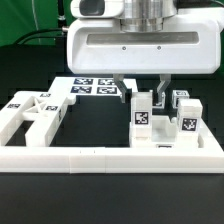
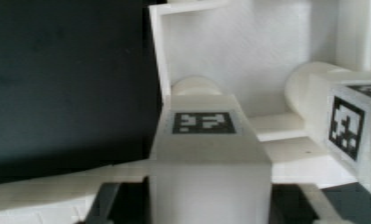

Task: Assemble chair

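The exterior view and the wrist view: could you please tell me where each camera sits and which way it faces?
Exterior view: off the robot, low, facing the gripper head-on; its white body and both fingers show above the tagged post.
Wrist view: on the wrist, looking down along the gripper onto that post; the gripper's two dark fingers show at the bottom edge.
Shared: that post, the tagged piece beside it and the fingers.

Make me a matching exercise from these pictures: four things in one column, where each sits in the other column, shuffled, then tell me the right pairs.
Things:
1. marker board
2. upright post
3. border rail
4. low chair part

Places:
A. at the exterior view's left
B. along the front, nearest the exterior camera
C. under the gripper, between its fingers
D. flat on the table, behind the gripper

Pairs: 1-D, 2-C, 3-B, 4-A.
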You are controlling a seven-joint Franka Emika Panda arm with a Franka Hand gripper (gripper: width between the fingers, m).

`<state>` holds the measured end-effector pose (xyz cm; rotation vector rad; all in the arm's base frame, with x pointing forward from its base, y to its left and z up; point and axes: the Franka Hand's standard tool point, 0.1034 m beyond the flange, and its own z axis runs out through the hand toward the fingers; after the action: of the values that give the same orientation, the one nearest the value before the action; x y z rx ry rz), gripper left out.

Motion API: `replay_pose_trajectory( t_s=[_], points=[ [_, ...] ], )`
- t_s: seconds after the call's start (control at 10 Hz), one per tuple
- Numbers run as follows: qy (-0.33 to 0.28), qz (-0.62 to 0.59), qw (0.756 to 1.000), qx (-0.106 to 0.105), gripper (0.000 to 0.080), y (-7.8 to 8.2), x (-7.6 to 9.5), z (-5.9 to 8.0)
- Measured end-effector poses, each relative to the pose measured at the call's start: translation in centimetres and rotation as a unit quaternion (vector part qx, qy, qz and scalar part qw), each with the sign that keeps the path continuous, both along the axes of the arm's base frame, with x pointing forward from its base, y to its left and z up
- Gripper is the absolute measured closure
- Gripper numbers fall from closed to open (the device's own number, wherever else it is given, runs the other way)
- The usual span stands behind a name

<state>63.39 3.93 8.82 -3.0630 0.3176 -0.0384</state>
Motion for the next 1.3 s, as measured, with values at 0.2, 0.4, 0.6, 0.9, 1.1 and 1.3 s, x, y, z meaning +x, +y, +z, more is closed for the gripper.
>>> replay_pose_trajectory(
  t_s=[0.2, 0.4, 0.6, 0.9, 1.1, 1.3],
  points=[
    [0.003, -0.053, 0.999, 0.002, 0.0515, 0.0, 0.0, 0.0],
    [0.008, -0.125, 0.992, 0.004, 0.0515, 0.1, 0.0, 0.0],
    [0.009, -0.218, 0.976, 0.008, 0.0515, 0.8, -0.1, -0.1],
    [0.012, -0.344, 0.939, 0.010, 0.0515, 1.0, -0.1, -0.1],
    [-0.009, -0.502, 0.864, 0.029, 0.0515, 2.0, 0.1, -0.2],
    [-0.007, -0.536, 0.843, 0.034, 0.0515, 1.9, 0.1, -0.1]
  ],
)
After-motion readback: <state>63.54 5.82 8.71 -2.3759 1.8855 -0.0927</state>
